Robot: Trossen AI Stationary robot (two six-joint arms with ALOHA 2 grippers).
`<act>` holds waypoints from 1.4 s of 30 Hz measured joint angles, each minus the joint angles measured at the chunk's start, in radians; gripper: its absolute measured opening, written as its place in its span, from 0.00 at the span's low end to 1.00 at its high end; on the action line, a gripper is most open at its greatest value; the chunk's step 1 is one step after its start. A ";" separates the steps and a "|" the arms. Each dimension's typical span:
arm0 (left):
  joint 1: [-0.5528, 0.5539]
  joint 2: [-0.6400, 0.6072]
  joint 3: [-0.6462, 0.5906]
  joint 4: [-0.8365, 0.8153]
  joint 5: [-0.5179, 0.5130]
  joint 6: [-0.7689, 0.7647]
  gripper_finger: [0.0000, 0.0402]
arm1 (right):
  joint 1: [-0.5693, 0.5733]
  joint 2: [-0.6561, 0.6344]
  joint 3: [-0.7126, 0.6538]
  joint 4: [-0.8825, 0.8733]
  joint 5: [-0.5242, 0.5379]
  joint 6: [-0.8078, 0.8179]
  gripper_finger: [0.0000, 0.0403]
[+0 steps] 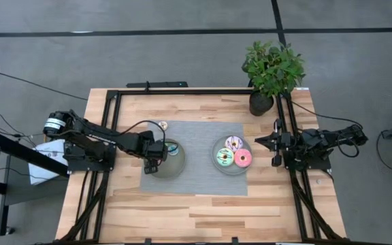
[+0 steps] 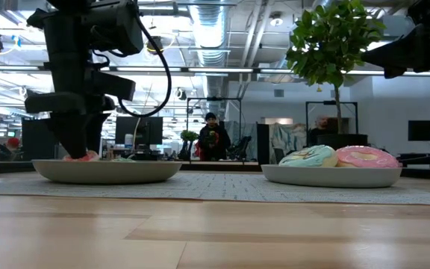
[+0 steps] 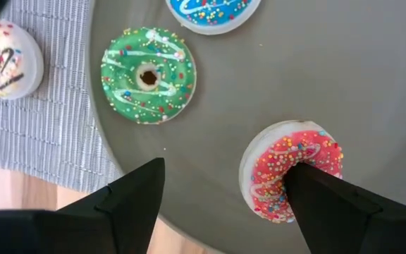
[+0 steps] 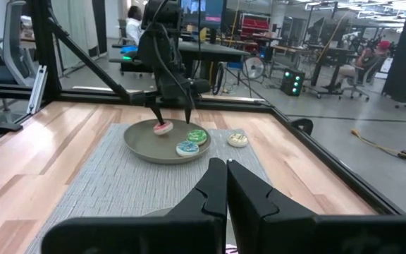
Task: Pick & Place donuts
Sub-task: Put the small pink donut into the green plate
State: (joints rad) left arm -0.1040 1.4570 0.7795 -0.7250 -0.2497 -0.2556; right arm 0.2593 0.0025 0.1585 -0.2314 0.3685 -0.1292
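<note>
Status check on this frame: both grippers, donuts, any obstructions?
Left gripper jaws open, low over left plate, one finger on the red donut. Right gripper shut, parked at table's right. Nothing in the way.

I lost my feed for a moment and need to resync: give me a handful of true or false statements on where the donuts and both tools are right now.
1. The left tool is open over the left plate, one finger on the red donut. True.
2. The green donut lies on the grey mat. False: it lies on the left plate.
3. The tan donut lies off the plate, on the mat. True.
4. The right tool is shut on the pink donut. False: it is shut on nothing, and the pink donut lies on the right plate.
5. The blue donut shares the right plate with the large donuts. False: it is on the left plate.
</note>
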 joint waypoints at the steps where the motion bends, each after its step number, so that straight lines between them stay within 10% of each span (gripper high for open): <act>1: 0.000 0.000 0.000 0.001 0.000 0.007 0.70 | 0.000 0.000 0.000 0.000 0.000 0.000 0.00; 34: 0.000 -0.001 0.047 -0.002 -0.024 0.051 0.70 | 0.000 0.000 0.000 0.001 0.024 0.003 0.00; 42: 0.000 -0.001 0.047 -0.002 -0.033 0.051 0.70 | 0.002 0.005 0.000 0.015 0.012 0.207 0.00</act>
State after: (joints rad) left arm -0.1040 1.4563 0.8268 -0.7269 -0.2823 -0.2049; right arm 0.2616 0.0074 0.1585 -0.2165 0.3809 0.0776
